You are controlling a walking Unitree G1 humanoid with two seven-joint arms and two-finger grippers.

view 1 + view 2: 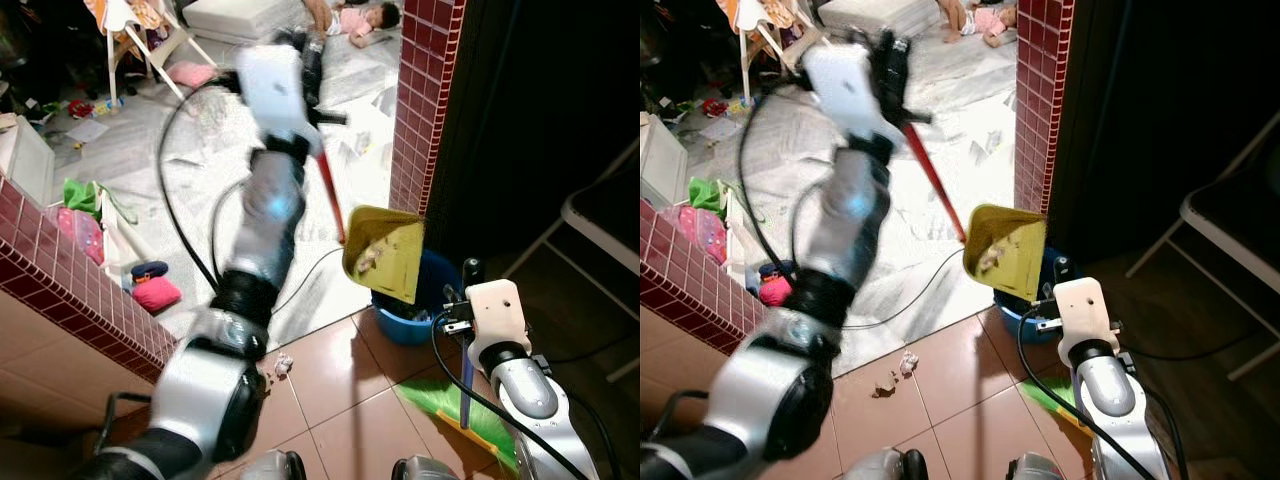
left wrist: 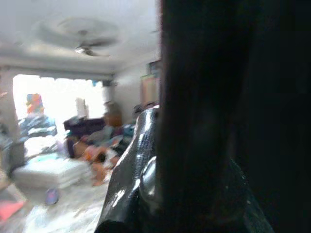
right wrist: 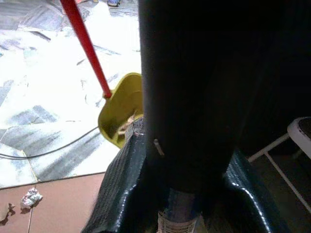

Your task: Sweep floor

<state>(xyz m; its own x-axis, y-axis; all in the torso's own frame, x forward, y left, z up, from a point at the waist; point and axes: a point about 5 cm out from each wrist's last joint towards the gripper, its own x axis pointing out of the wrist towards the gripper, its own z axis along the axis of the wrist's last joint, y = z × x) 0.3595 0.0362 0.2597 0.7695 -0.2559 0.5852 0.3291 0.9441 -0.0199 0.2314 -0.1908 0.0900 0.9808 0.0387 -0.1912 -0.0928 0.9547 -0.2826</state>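
Dustpan (image 1: pixel 385 252), yellow, on a red handle (image 1: pixel 330 195): your left gripper (image 1: pixel 305 55) pinches the handle's top and holds the pan raised and tilted directly over the blue bin (image 1: pixel 415 305). Contents: scraps of litter in the pan; what the bin holds, you cannot tell. Broom (image 1: pixel 470 415), green bristles on the tile floor (image 1: pixel 330 390), blue shaft upright, clamped in your right gripper (image 1: pixel 470 275) just beside the bin. Loose crumpled scraps (image 1: pixel 898 372) lie on the tiles near your feet, not yet swept.

One yellow dustpan (image 1: pixel 1007 252), one blue bucket (image 1: pixel 418 318), one green broom (image 1: pixel 470 410), and two paper scraps (image 1: pixel 908 362) lie below the left gripper (image 1: pixel 890 62).
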